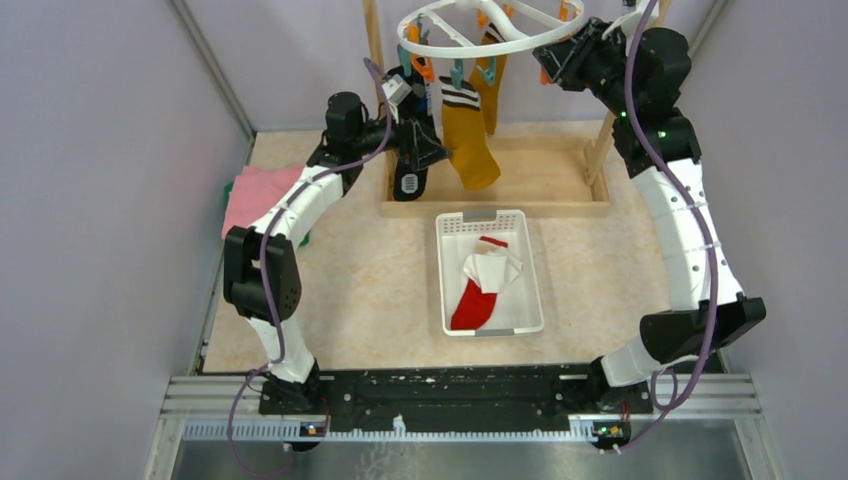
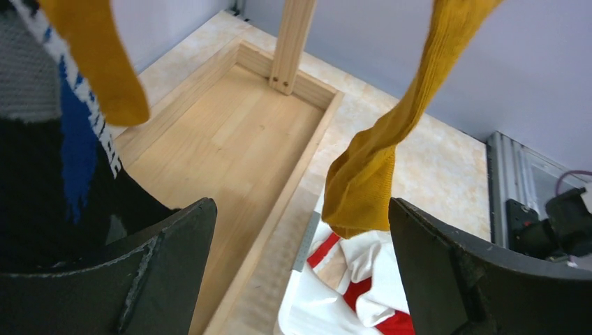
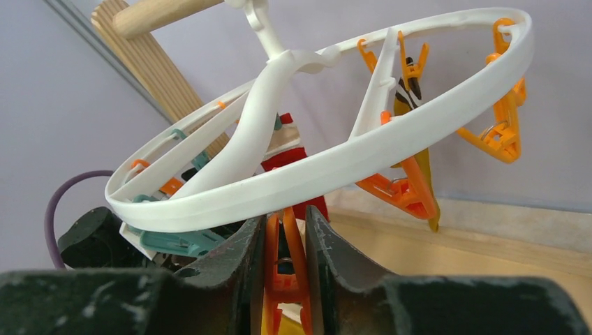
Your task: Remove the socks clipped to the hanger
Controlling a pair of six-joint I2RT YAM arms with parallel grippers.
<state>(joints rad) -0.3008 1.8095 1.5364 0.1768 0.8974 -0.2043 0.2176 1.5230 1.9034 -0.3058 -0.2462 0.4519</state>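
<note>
Up close, from the right wrist, we see the white oval hanger (image 3: 328, 174) tilted, its long axis running from 8 o'clock up to 2 o'clock in that view. The right gripper (image 3: 284, 218) has its jaws narrow, pinched on an orange clip (image 3: 283, 279) dangling under the near rim.

In the top view the hanger sits at 12 o'clock, its long axis lying 9 to 3. Two socks hang from it with their long axes near vertical. One striped-cuff mustard sock (image 1: 470, 145) has its cuff up at a clip and its toe toward 5 o'clock. The other striped-cuff mustard sock (image 1: 490, 85) hangs just behind it.

At 11 o'clock a black sock (image 2: 42, 195) with blue and grey patches hangs toe down. A pale mark near its toe is too small for us to read.

The left gripper (image 2: 300, 209) is beside that sock with its jaws wide and nothing between them. The black sock touches the left finger (image 2: 174, 272). We cannot tell whether a mustard toe ahead of the gap touches anything.

Below stands the wooden frame (image 1: 540, 180). Near the tabletop (image 1: 380, 290) centre, a white slotted basket (image 1: 520, 300) holds a red-and-white sock (image 1: 470, 305), its long axis 1 to 7 o'clock and its red end at 7.
</note>
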